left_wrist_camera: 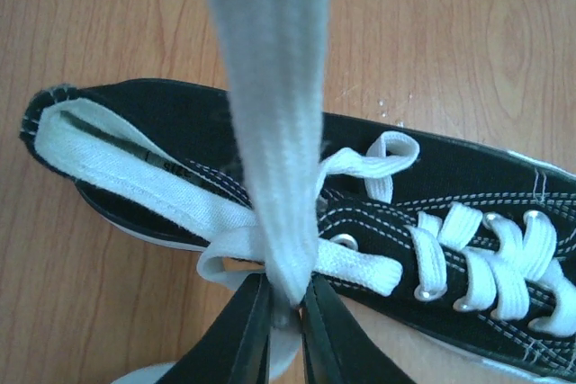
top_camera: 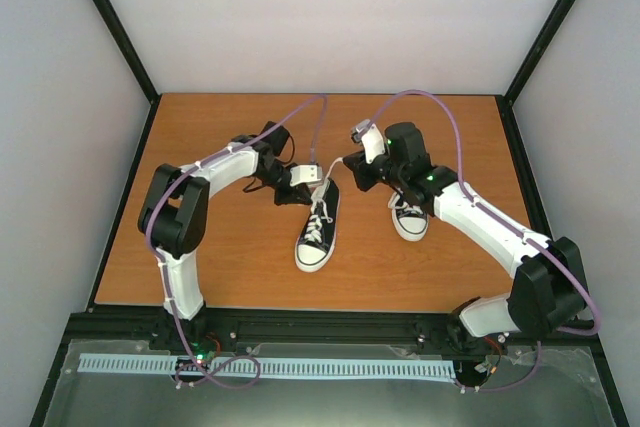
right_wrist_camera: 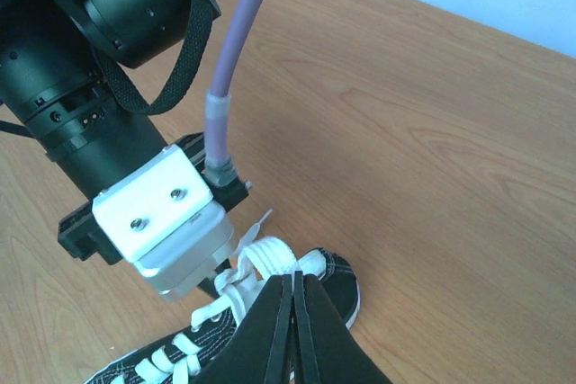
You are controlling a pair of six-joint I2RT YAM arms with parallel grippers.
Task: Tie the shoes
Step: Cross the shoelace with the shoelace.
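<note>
Two black shoes with white toe caps lie on the wooden table, one in the middle [top_camera: 315, 232] and the other [top_camera: 408, 219] to its right under the right arm. My left gripper [left_wrist_camera: 288, 312] is shut on a white lace [left_wrist_camera: 270, 87] of the middle shoe [left_wrist_camera: 180, 123], just beside its top eyelets. That lace runs taut up past the camera. My right gripper [right_wrist_camera: 294, 278] is shut on a loop of white lace [right_wrist_camera: 270, 254] above the same shoe's heel [right_wrist_camera: 340, 278]. Both grippers, left [top_camera: 305, 185] and right [top_camera: 343, 167], are apart, the right one well higher.
The left arm's white wrist block [right_wrist_camera: 162, 222] and purple cable [right_wrist_camera: 236, 51] hang close to my right fingers. Black frame posts and white walls enclose the table [top_camera: 220, 267]. A black rail [top_camera: 320, 329] runs along the near edge.
</note>
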